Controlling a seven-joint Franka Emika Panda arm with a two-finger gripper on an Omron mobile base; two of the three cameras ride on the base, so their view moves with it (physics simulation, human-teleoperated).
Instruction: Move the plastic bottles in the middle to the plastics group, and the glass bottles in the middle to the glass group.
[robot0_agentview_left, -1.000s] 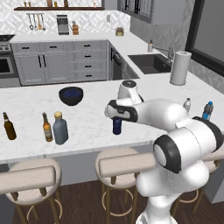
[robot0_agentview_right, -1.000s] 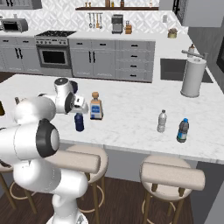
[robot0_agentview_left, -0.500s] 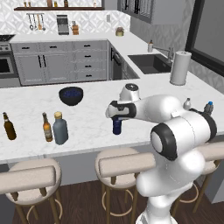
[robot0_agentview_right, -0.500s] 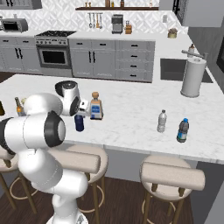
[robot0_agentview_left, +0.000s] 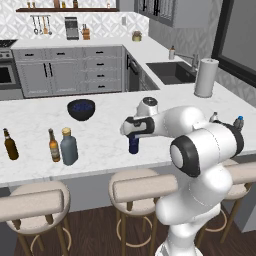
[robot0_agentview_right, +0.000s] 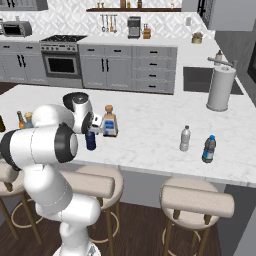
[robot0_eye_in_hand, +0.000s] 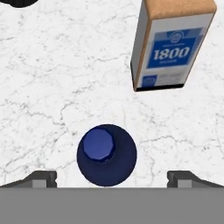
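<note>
While the gripper (robot0_agentview_left: 134, 136) hangs directly over the navy bottle (robot0_agentview_left: 133, 145) near the counter's (robot0_agentview_left: 100, 135) front edge in the left base view, a grey-blue bottle (robot0_agentview_left: 68, 147) stands just beside a brown beer bottle (robot0_agentview_left: 53, 146) far to the left, with another beer bottle (robot0_agentview_left: 9, 144) further left. From the right base view, the navy bottle (robot0_agentview_right: 90, 140) stands near the square labelled bottle (robot0_agentview_right: 109, 122), well apart from two water bottles (robot0_agentview_right: 185, 138) (robot0_agentview_right: 209, 149). Seen from the hand, the fingers (robot0_eye_in_hand: 41, 178) stand spread wide on either side of the navy bottle (robot0_eye_in_hand: 106, 155), gripping nothing; the labelled bottle (robot0_eye_in_hand: 171, 43) stands beyond.
</note>
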